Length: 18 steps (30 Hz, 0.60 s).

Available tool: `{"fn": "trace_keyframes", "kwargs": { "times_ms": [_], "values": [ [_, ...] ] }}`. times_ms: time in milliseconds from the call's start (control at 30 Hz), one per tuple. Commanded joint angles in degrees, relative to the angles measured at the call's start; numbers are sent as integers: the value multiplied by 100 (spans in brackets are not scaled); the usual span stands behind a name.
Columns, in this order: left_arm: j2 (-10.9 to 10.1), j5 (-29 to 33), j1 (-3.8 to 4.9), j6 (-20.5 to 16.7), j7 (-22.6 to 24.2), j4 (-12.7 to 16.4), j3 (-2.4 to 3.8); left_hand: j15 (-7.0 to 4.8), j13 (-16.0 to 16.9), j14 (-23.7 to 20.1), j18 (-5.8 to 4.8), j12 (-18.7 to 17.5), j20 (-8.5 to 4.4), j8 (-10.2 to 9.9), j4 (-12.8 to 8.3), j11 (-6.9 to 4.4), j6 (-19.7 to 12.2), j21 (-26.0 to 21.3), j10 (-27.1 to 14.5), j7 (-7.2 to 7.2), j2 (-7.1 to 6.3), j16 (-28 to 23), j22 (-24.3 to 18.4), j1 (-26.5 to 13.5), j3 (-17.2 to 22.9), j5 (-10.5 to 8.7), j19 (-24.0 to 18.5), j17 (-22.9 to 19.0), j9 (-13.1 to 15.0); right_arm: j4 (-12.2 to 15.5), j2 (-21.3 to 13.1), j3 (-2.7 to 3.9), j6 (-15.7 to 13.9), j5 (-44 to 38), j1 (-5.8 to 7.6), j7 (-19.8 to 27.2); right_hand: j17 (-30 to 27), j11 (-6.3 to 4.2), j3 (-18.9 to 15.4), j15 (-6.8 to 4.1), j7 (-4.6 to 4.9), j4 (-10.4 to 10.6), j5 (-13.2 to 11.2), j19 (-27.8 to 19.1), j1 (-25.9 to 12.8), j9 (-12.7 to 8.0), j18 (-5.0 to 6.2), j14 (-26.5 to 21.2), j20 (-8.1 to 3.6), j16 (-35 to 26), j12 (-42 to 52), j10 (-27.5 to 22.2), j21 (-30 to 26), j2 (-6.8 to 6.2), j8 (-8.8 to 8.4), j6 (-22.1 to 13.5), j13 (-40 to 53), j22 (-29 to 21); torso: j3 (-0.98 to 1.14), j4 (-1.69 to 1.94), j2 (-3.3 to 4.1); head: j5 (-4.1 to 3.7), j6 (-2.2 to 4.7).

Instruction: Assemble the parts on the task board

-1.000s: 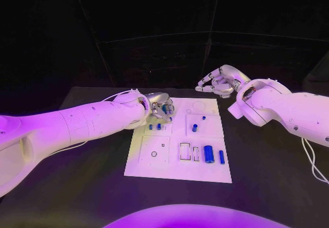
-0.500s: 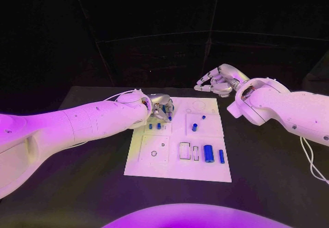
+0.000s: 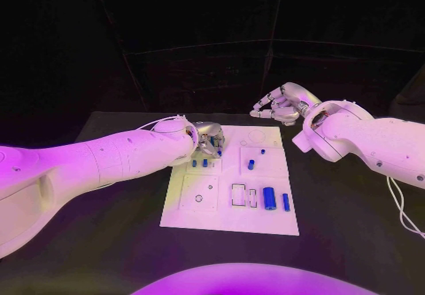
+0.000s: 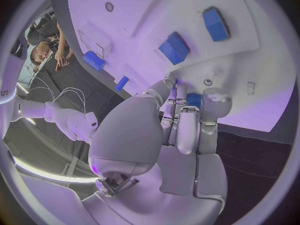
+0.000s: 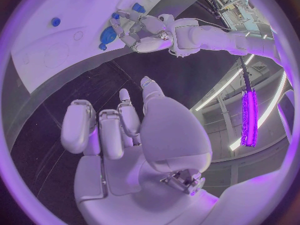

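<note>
The white task board [image 3: 232,190] lies flat in the middle of the black desk [image 3: 115,215]. The left hand [image 3: 209,137] is down over the board's far left corner. In the left wrist view its fingers [image 4: 187,127] are drawn together around a small blue part [image 4: 194,99] at their tips, just above the board's surface, so the hand grips that part. The hand and its white forearm cover this corner of the board in the head view.

The right hand [image 3: 279,104] is raised in the air beyond the board's far right corner, well clear of it. Its fingers [image 5: 100,127] are curled inward and hold nothing.

Other blue parts are spread across the board. Two short ones [image 3: 200,163] stand side by side just near of the left hand. A small blue peg [image 3: 262,151] and a longer upright piece [image 3: 252,164] stand right of the board's middle. In the near row a thick blue cylinder [image 3: 269,198] and a thinner blue bar [image 3: 286,201] lie side by side, next to an open rectangular recess [image 3: 238,195]. A small ring mark [image 3: 198,198] shows on the board's near left panel, and a faint circular outline [image 3: 256,136] near the far edge.
</note>
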Motion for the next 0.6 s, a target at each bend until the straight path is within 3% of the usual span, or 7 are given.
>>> {"fn": "trace_keyframes", "kwargs": {
  "times_ms": [33, 200, 433, 600],
  "values": [
    [26, -60, -21, 164, -94, -23, -14, -1, -33, 54, -122, -49, -2, -32, -10, -3, 48, 46, 60, 4, -5, 0, 25, -57, 39, -15, 40, -9, -19, 6, 8, 4, -18, 12, 11, 47, 218, -3, -37, -32, 7, 2, 17, -47, 4, -9, -22, 342, 1, -30, -10, -23, -37, 69, 32, -48, 1, -4, -1, 1, 2, -3, -2],
    [60, -61, -23, 224, -111, -71, -14, -2, -78, 59, -124, -83, -3, -71, -21, -5, 62, 56, 99, 8, 1, -1, 39, -79, 69, -14, 48, -26, -54, 5, 11, 4, -17, 12, 11, 47, 218, -3, -37, -32, 7, 2, 17, -47, 4, -9, -22, 342, 1, -30, -10, -23, -37, 69, 32, -48, 1, -4, -2, 1, -4, -11, -5],
    [91, -59, -26, 191, -96, -118, -14, -44, -156, 71, -135, -118, -28, -77, -35, -62, 258, 130, 339, -30, 190, 0, 134, -39, 264, -12, 88, -52, -91, 4, 19, 4, -15, 12, 12, 49, 218, -3, -37, -32, 7, 2, 17, -47, 4, -9, -22, 342, 1, -30, -10, -23, -37, 69, 32, -48, 1, -4, -2, 4, -1, -15, -5],
    [66, 34, -30, -19, -66, -110, -12, -61, -215, 91, -153, -186, -50, -135, -73, -70, 301, 206, 432, -18, 248, 7, 225, -12, 409, -13, 135, -55, -134, 2, 25, 4, -11, 12, 12, 51, 218, -3, -37, -32, 7, 2, 17, -47, 4, -9, -22, 342, 1, -30, -10, -23, -37, 69, 32, -48, 1, -4, -4, 3, -3, -21, 2]
  ]
}}
